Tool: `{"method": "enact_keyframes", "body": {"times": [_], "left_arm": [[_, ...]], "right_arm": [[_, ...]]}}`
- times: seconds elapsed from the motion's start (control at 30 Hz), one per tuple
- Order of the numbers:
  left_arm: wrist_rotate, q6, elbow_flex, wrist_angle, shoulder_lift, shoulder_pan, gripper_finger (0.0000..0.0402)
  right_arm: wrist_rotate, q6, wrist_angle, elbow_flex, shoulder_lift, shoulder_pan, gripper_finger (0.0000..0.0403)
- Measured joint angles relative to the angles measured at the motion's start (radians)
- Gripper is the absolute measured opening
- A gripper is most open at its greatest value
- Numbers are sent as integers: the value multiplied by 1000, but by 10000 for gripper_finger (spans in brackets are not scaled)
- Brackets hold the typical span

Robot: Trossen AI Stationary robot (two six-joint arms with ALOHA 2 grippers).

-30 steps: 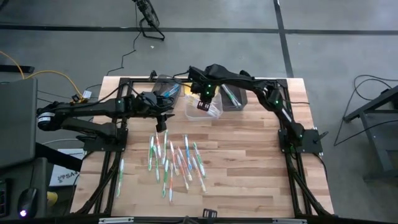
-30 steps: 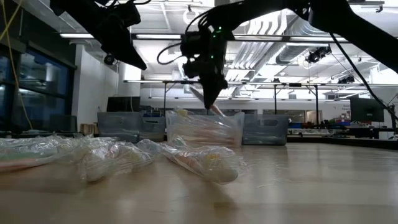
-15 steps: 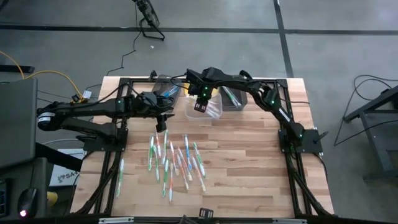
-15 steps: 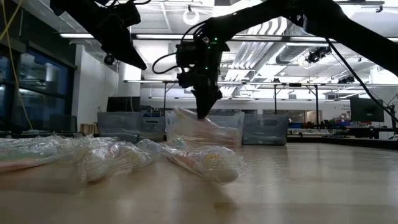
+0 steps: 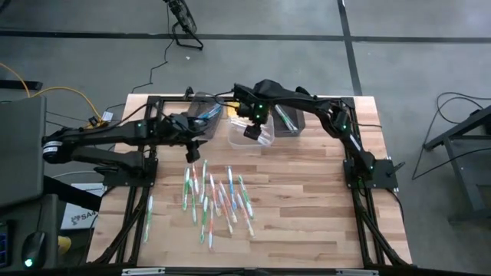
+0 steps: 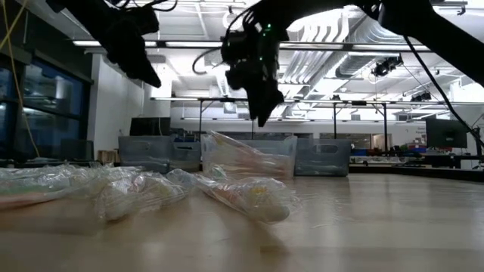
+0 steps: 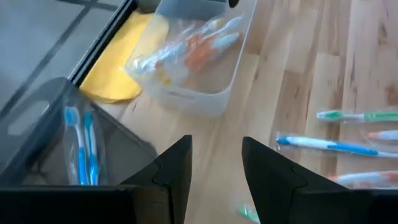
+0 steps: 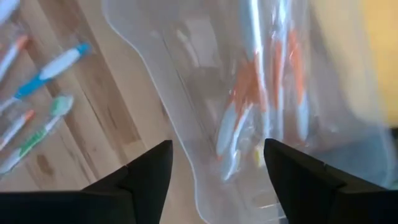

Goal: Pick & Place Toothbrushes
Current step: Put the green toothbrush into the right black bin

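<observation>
wooden table (image 5: 307, 199) — toothbrushes (image 5: 219, 195) scattered mid-surface.

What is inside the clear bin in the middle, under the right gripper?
The clear bin holds several wrapped toothbrushes with orange and white handles. The open right gripper hangs above it, empty. Wrapping and glare hide their exact number.

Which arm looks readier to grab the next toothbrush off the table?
The left, probably. Its open left gripper hangs just beside the loose toothbrushes, while the right gripper, open and empty, is over the clear bin.
</observation>
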Motion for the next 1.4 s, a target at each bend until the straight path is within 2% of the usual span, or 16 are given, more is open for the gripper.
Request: {"method": "enact_keyframes", "body": {"times": [0.13, 0.37, 0.5, 0.63, 0.8, 1.13, 1.27, 1.4], "left_arm": [[-4, -71, 1, -80, -25, 0, 136], [-6, -197, 0, -244, -22, 0, 136], [36, -296, -6, -347, -27, -10, 136], [53, -463, -62, -423, -33, -69, 136], [111, -732, -126, -453, -29, -185, 136], [116, -1191, -131, -468, 26, -438, 136], [200, -1350, -131, -471, 84, -512, 136], [300, -1496, -121, -485, 148, -591, 136]], "right_arm": [[34, 1, 37, 0, -47, 33, 243], [166, 19, 48, 0, -117, 110, 236], [187, 15, 70, -36, -146, 160, 236], [196, 20, 152, -168, -196, 199, 236], [207, 66, 327, -378, -322, 231, 236], [455, 123, 787, -848, -594, 304, 236], [524, 86, 1022, -1006, -651, 299, 236], [567, 73, 1155, -1098, -679, 277, 236]]}}
